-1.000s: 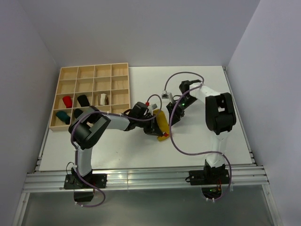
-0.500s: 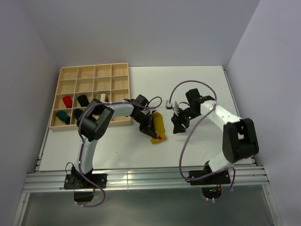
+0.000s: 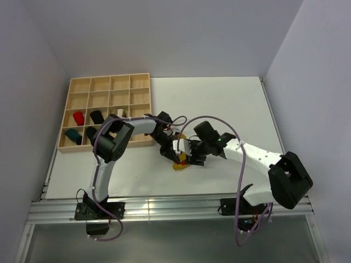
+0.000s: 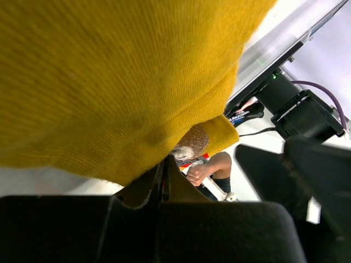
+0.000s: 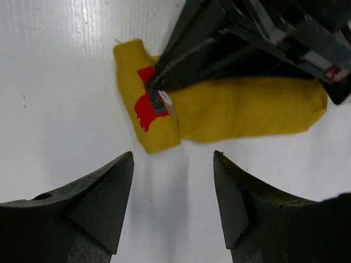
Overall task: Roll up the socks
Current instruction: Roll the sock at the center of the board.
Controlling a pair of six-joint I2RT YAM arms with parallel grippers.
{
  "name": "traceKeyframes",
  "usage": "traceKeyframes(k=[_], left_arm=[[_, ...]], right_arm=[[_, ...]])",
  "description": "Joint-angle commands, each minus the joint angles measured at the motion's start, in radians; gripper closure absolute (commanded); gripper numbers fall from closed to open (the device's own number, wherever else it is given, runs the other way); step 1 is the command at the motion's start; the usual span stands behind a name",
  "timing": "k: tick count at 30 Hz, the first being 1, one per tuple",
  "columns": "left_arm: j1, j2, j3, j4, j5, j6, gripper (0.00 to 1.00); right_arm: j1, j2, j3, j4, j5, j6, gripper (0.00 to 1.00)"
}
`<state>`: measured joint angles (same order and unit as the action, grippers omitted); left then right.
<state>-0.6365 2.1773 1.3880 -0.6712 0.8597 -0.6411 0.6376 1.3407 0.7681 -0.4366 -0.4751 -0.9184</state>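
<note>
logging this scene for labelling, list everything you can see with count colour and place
yellow sock: 1, mustard with a red patch, flat on the table centre
red sock roll: 1, red, tray, third row back, leftmost cell
black sock roll: 1, black, cell right of the red one
white sock roll: 1, white, next cell right, partly hidden by the left arm
teal sock roll: 1, teal, nearest row, leftmost cell
dark sock roll: 1, dark, cell right of the teal one
wooden tray: 1, light wood, sixteen cells, table's far left
table: 1, white
left pincer: 1, black, shut on the yellow sock
right pincer: 1, black, open, beside the sock
</note>
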Motion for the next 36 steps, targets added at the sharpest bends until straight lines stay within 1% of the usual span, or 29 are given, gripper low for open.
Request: traceKeyframes(k=[1, 9, 13, 19, 23, 24, 28, 29, 31, 32, 33, 35, 36], left_arm=[[0.0, 0.039, 0.011, -0.031, -0.047, 0.029, 1.0], [0.001, 0.055, 0.02, -0.034, -0.033, 0.035, 1.0], [0.001, 0.059, 0.026, -0.041, -0.036, 0.038, 1.0], [0.003, 0.059, 0.019, -0.028, -0.028, 0.034, 1.0], [0.006, 0.056, 0.014, -0.021, -0.027, 0.021, 1.0], [0.008, 0.053, 0.01, -0.015, -0.025, 0.015, 1.0], [0.014, 0.041, -0.01, 0.033, -0.001, -0.035, 1.0], [0.015, 0.035, -0.018, 0.076, 0.005, -0.051, 1.0], [0.021, 0.007, -0.055, 0.128, 0.01, -0.113, 1.0], [0.024, -0.004, -0.067, 0.192, 0.01, -0.136, 1.0], [0.027, -0.026, -0.099, 0.22, -0.002, -0.161, 0.99], [0.038, -0.051, -0.132, 0.313, -0.013, -0.228, 0.99], [0.043, -0.072, -0.17, 0.349, -0.019, -0.255, 0.99]], right_arm=[[0.057, -0.023, -0.012, 0.073, 0.072, -0.03, 0.33], [0.168, 0.02, -0.012, 0.068, 0.124, -0.039, 0.33], [0.191, 0.063, -0.001, 0.07, 0.148, -0.04, 0.35], [0.2, 0.107, 0.016, 0.081, 0.155, -0.01, 0.44], [0.198, 0.112, 0.005, 0.098, 0.171, 0.021, 0.57], [0.198, 0.117, 0.004, 0.101, 0.182, 0.033, 0.62], [0.195, 0.149, 0.014, 0.066, 0.178, 0.069, 0.66], [0.192, 0.152, 0.02, 0.058, 0.17, 0.075, 0.69], [0.172, 0.163, 0.034, 0.024, 0.132, 0.088, 0.7], [0.163, 0.169, 0.039, 0.012, 0.119, 0.098, 0.71], [0.139, 0.169, 0.04, -0.003, 0.103, 0.102, 0.72], [0.113, 0.175, 0.048, -0.02, 0.054, 0.11, 0.72], [0.081, 0.176, 0.053, -0.039, 0.037, 0.112, 0.72]])
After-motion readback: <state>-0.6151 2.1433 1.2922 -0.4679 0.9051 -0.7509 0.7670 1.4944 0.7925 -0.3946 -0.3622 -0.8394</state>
